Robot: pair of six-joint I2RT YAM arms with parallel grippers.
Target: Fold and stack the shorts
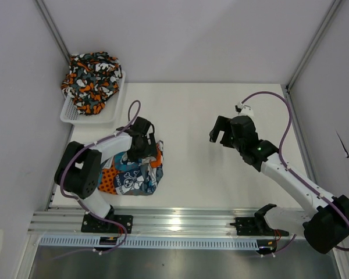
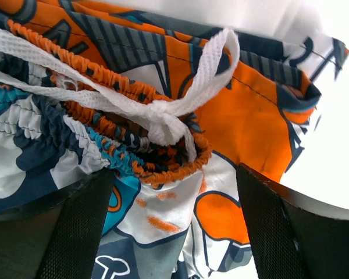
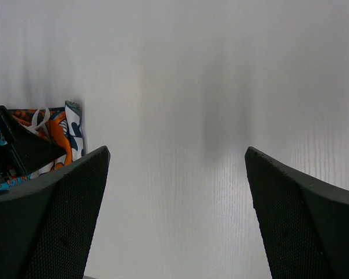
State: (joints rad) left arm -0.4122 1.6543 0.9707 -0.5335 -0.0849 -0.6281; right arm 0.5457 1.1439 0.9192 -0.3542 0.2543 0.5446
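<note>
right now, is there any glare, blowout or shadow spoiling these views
Top external: bright glare on the aluminium rail, light otherwise even. Left wrist: the table behind the patchwork shorts is blown out white, while the drawstring knot is sharp. Right wrist: a soft grey shadow falls across the table, no glare.

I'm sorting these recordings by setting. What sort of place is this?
Probably a robotics lab cell: a white table boxed in by plain panels, left arm and right arm bolted to an aluminium rail, a basket holding camouflage shorts.
</note>
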